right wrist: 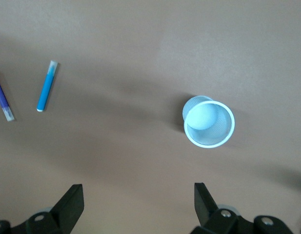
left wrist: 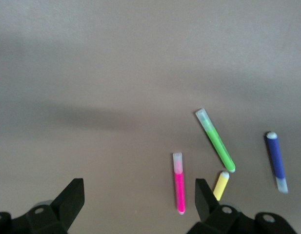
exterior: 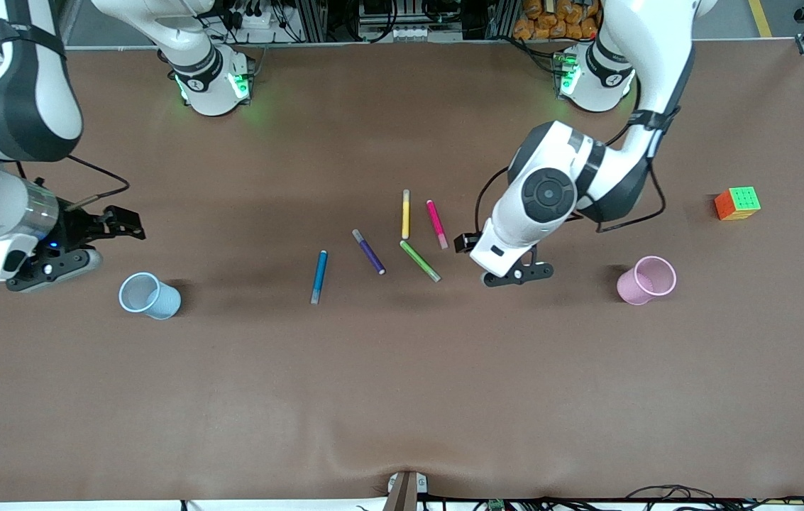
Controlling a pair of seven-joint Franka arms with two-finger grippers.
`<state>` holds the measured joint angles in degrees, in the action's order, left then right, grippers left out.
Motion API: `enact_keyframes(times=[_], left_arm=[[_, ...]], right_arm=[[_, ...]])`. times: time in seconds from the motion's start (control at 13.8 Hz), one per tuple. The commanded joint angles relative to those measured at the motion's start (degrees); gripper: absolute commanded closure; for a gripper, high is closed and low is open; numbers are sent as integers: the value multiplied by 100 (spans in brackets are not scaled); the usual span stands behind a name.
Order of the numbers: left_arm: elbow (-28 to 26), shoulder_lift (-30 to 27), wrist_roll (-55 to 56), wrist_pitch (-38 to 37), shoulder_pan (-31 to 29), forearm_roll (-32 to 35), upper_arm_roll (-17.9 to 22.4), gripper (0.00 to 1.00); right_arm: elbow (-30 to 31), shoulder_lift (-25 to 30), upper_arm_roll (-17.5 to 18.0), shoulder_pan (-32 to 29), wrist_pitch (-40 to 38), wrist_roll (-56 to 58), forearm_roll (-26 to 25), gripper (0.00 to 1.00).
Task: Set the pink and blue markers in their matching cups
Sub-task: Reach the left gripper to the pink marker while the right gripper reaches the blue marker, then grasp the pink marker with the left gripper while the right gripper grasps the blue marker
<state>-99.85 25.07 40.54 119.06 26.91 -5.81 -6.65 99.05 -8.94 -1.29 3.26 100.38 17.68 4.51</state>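
Observation:
The pink marker (exterior: 436, 223) lies flat mid-table beside a yellow one. The blue marker (exterior: 318, 277) lies nearer the front camera, toward the right arm's end. A light blue cup (exterior: 150, 295) stands at the right arm's end, and a pink cup (exterior: 646, 279) at the left arm's end. My left gripper (exterior: 517, 274) hangs open and empty over the table between the green marker and the pink cup. Its wrist view shows the pink marker (left wrist: 179, 187) just inside one finger (left wrist: 205, 197). My right gripper (exterior: 54, 268) hangs open and empty beside the blue cup (right wrist: 209, 122). The blue marker (right wrist: 47, 87) is well off from it.
A yellow marker (exterior: 406, 213), a purple marker (exterior: 369, 251) and a green marker (exterior: 420, 260) lie around the pink one. A colour cube (exterior: 737, 203) sits toward the left arm's end, farther from the front camera than the pink cup.

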Motion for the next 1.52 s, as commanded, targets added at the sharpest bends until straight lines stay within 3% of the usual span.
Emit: enact_keyframes(times=[0.0, 0.14, 0.43, 0.8, 1.09, 1.45], left_arm=[[-377, 67, 707, 564, 445, 159, 58, 0], [-316, 304, 1304, 627, 596, 632, 32, 0], [-298, 824, 1975, 1153, 869, 888, 49, 6], [-298, 1079, 2281, 1531, 947, 915, 41, 19], [-307, 1141, 2450, 1559, 1009, 915, 41, 22], [-316, 1228, 2705, 1559, 1009, 836, 32, 32]], right_arm=[[70, -46, -29, 201, 148, -430, 67, 0], [96, -125, -29, 298, 210, -581, 67, 0], [438, -134, -20, 491, 736, -582, 67, 0], [597, -441, -29, 808, 1343, -582, 67, 0], [843, -600, -20, 974, 1949, -625, 67, 0], [1081, -1003, -29, 1545, 2784, -1661, 67, 0]])
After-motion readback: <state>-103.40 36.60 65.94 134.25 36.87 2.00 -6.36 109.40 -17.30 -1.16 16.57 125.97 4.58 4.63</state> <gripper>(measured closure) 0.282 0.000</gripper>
